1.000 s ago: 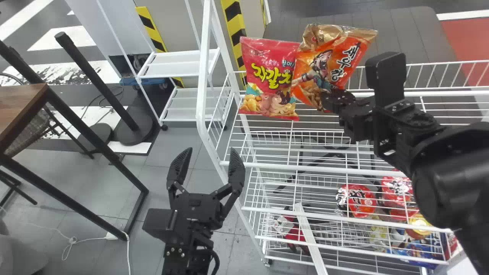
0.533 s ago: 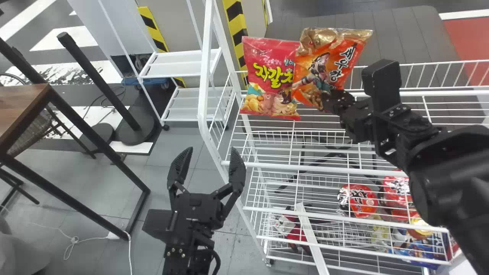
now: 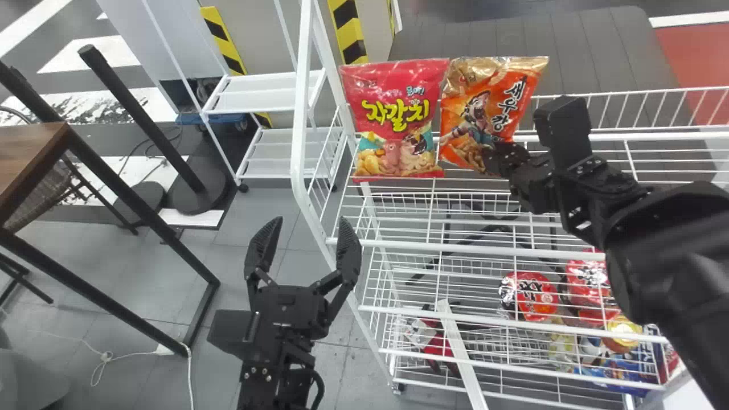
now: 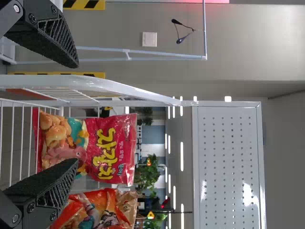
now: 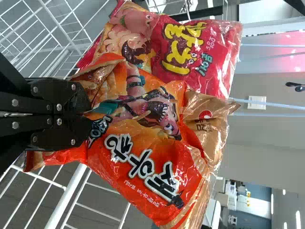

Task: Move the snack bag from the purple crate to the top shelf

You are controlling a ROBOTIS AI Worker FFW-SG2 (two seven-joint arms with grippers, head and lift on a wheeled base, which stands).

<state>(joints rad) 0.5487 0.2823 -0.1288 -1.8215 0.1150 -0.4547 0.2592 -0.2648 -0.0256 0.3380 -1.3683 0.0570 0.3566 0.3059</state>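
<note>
Head view: right hand (image 3: 494, 159) pinches orange bag (image 3: 475, 122), left hand (image 3: 309, 221) gapes over open floor (image 3: 228, 245) beside rack edge (image 3: 298, 165).

Orange bag (image 5: 143, 152): gold-topped, pinched in the right hand (image 3: 494, 158)
Red bag (image 5: 205, 52): partly hidden behind it
Wire shelf (image 5: 68, 195): white, beyond both

A wooden-topped table (image 3: 34, 151) stands on grey floor tiles (image 3: 256, 205), near a white trolley (image 3: 256, 94).

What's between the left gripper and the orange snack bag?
In the head view, the rack's white side frame and then the red snack bag lie between the left gripper and the orange snack bag.
</note>
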